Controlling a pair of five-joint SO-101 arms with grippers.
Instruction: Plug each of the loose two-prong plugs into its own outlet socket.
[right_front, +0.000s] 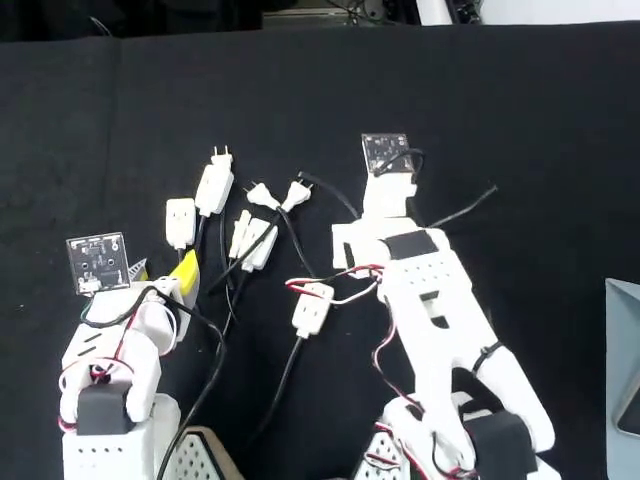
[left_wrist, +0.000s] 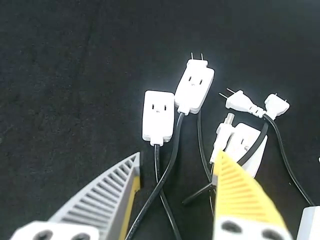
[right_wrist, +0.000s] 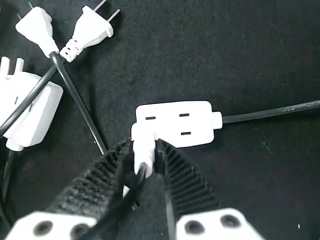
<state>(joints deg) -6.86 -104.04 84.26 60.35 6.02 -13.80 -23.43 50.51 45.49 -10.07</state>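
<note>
Right gripper (right_wrist: 145, 156), pinched shut on a white plug (right_wrist: 143, 145), holds it against the near side of the outlet socket (right_wrist: 187, 122), whose long axis runs crosswise to the fingers, so seating it likely needs a straight forward push.

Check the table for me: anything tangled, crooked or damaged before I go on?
No damage shows. The black cords cross in a tangle beside the socket block. The white plug in the right gripper meets that block at its end corner, apparently tilted; its prongs are hidden.
</note>
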